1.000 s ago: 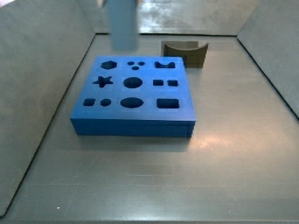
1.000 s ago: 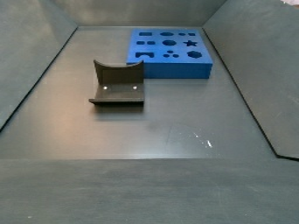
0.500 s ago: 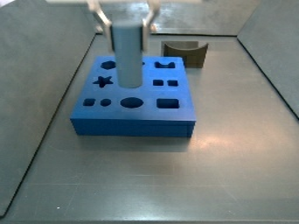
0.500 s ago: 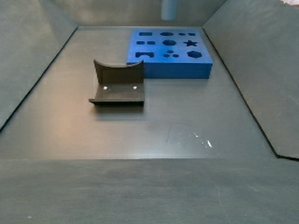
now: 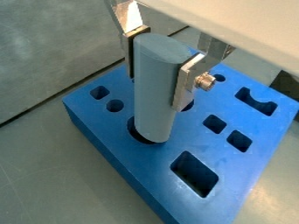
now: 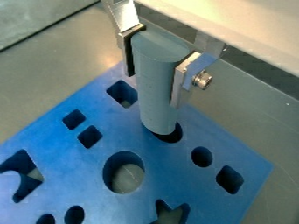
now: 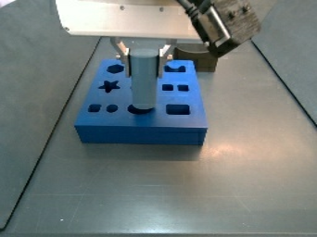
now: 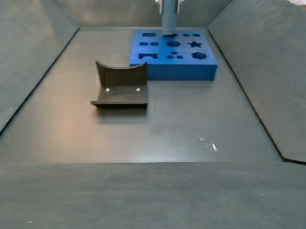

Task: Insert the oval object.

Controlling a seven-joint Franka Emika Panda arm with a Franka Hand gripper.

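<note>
Oval object (image 5: 158, 87), upright, lower end entering a hole of the blue block (image 5: 140, 171); gripper (image 5: 159, 54) above the block, its silver fingers (image 5: 191, 77) clamped on the peg's upper part; brown curved block (image 8: 121, 86) close by on the floor

Gripper (image 5: 159, 58) hung vertical over the work surface, silver plate fingers (image 6: 187, 77) closed on the upright oval object (image 5: 156, 87).
</note>
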